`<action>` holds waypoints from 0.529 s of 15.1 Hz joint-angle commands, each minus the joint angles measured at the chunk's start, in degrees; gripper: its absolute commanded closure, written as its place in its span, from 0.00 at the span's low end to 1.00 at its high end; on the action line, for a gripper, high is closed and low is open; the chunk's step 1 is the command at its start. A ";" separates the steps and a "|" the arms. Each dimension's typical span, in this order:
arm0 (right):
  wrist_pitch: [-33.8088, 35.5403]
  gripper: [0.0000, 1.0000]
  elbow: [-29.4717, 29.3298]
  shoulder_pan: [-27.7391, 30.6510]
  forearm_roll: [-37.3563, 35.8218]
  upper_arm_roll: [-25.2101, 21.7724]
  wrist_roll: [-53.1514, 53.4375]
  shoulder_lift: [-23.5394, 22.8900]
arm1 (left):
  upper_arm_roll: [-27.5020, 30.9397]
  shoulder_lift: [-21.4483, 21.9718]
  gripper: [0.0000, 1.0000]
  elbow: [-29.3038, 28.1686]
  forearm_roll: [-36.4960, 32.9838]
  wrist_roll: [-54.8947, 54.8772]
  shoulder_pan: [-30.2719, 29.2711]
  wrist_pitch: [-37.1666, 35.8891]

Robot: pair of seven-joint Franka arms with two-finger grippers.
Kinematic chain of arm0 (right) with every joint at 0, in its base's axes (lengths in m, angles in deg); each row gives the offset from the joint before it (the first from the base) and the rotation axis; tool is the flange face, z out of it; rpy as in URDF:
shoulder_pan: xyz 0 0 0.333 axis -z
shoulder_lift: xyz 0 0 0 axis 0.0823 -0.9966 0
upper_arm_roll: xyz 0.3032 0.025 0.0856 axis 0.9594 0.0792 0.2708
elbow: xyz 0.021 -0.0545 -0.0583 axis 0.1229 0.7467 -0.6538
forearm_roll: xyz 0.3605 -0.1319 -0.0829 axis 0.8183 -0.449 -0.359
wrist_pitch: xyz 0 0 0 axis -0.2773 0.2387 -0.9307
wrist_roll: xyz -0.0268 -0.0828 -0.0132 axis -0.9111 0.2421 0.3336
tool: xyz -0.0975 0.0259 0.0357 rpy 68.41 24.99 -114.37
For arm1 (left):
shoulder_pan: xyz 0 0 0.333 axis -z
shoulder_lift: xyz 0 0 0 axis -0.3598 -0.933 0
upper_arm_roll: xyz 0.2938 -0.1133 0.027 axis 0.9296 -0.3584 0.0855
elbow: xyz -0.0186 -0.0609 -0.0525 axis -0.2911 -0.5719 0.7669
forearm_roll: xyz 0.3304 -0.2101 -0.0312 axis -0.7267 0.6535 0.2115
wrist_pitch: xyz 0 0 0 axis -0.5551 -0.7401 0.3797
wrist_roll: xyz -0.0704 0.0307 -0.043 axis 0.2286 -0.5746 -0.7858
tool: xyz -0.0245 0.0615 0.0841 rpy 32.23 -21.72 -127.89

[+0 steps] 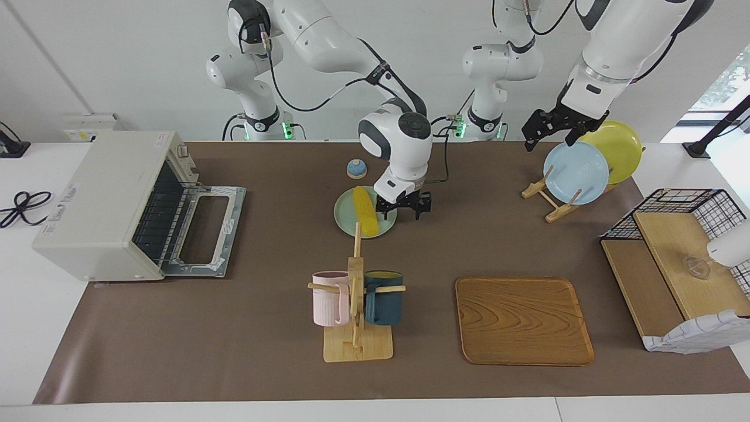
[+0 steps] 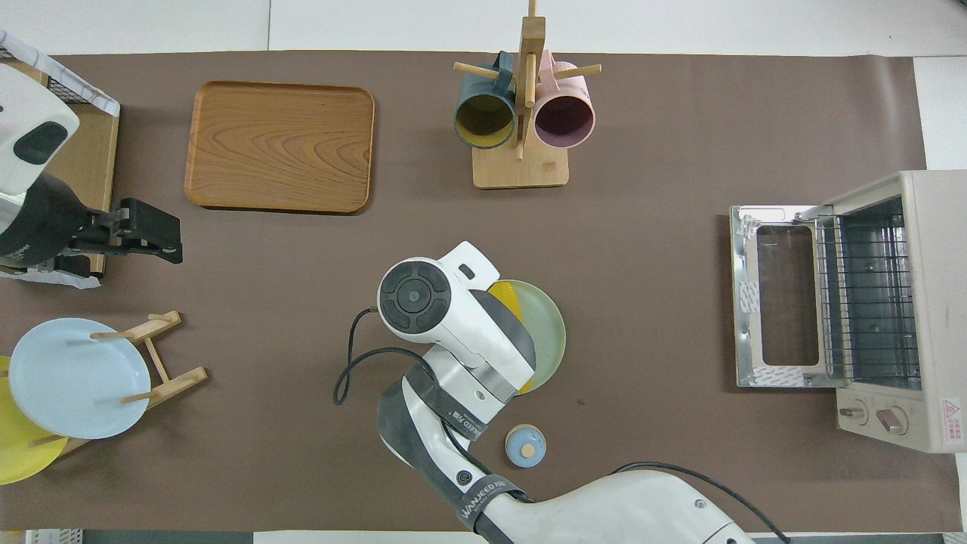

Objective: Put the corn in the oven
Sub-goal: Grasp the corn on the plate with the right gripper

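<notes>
While the facing view shows the right gripper (image 1: 404,208) at frame centre, jaws apart beside the corn (image 1: 364,218) on its green plate (image 1: 345,218), the overhead view hides both under the arm, so an off-centre close could roll the cob away, with the left gripper (image 1: 548,133) waiting open at upper right.

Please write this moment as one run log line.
corn: on green plate | oven: door open | right tool: beside corn, empty | left tool: waiting, open

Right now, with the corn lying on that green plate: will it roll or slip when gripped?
The corn looks smooth and tapered, so it could slip endwise from a pinch. Being round and lying flat on the shallow green plate, it would probably roll if nudged sideways. It looks rigid.
</notes>
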 commanded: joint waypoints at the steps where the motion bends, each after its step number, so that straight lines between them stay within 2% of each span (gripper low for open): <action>1: -1.52 0.31 5.07 -1.03 -0.40 0.04 1.39 2.99 | -0.18 0.33 0.00 0.21 0.92 -0.78 -0.18 -1.17; 4: -1.43 0.32 5.79 -1.21 -0.40 0.04 1.39 3.09 | -0.18 0.51 0.00 -0.41 0.84 -0.69 -0.09 -1.08; 5: -1.34 0.37 5.79 -1.29 -0.40 0.04 1.48 3.35 | -0.18 0.69 0.00 -1.02 0.92 -0.60 -0.09 -0.82; 6: -0.82 0.45 5.79 -1.47 -0.40 0.04 1.48 3.44 | -0.18 0.86 0.00 -1.20 0.92 -0.69 -0.09 -0.55; 8: -0.55 0.74 7.36 -2.26 -0.40 0.04 1.48 3.96 | -0.18 0.34 0.00 -0.94 1.01 -0.69 -0.09 -0.37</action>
